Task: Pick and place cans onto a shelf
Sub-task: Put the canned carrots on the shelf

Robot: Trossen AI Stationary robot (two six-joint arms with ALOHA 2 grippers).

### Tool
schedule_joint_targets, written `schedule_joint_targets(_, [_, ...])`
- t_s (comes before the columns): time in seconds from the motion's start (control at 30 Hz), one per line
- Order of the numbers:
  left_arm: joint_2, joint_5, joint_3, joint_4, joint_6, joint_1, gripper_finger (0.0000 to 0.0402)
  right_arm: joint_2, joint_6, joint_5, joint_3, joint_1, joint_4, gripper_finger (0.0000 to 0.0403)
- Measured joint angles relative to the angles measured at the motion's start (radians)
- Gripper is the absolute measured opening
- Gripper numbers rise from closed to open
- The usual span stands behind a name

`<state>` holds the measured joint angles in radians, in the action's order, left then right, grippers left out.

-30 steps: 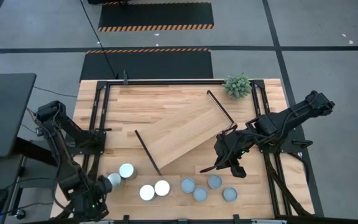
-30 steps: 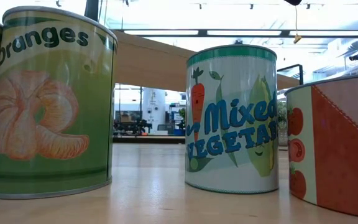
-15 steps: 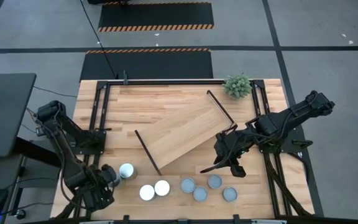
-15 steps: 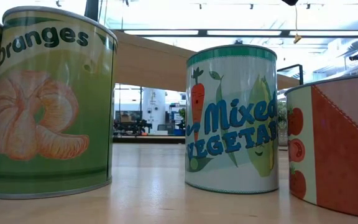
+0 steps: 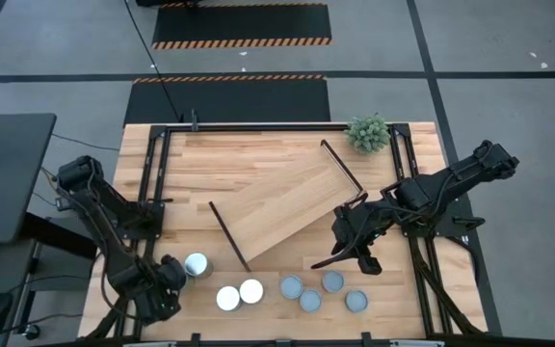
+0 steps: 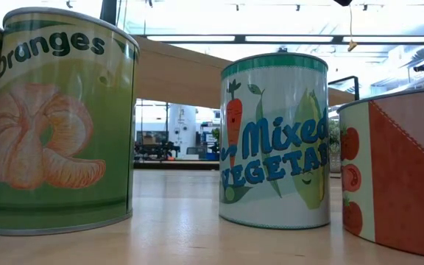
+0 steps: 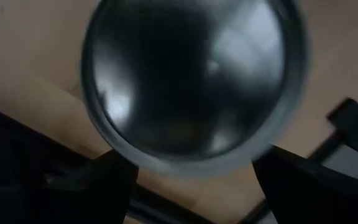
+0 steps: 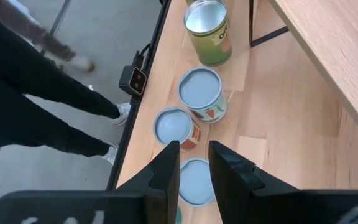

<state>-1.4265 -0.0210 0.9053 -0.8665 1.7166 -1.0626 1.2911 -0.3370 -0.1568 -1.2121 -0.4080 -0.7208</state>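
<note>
Low, left hand [image 5: 167, 275] straddles a can [image 7: 194, 81].

overhead, table-level, two wrist views

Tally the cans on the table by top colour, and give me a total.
White-topped cans: 3
Blue-grey-topped cans: 4
Can under the left pincer, top colour unclear: 1
Total: 8
</note>
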Motion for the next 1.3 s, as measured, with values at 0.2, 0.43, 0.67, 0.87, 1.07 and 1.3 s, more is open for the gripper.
schedule_joint_targets(0.2, [0.0,-0.035,-0.024,0.008,-0.028,0.052,0.0312,0.0,0.0,-0.001,0.0,0.0,0.0,0.0092])
schedule_joint_targets(0.43, [-0.001,-0.089,-0.024,0.007,-0.111,0.094,0.0312,0.0,-0.001,-0.002,0.0,0.0,0.0,0.0092])
schedule_joint_targets(0.67, [-0.001,-0.14,-0.024,0.021,-0.072,0.102,0.0312,0.0,-0.029,-0.002,0.0,0.0,0.0,0.009])
schedule_joint_targets(0.87, [-0.001,-0.142,-0.024,0.101,-0.026,0.106,0.0314,0.0,-0.028,0.007,0.0,0.0,0.0,0.009])
schedule_joint_targets(1.07, [0.0,-0.14,-0.024,0.141,-0.034,0.122,0.0314,0.0,-0.027,0.014,0.0,0.0,0.0,0.009])
schedule_joint_targets(1.3, [0.0,-0.136,-0.024,0.144,-0.045,0.137,0.0314,0.0,-0.028,0.009,0.0,0.022,0.0,0.009])
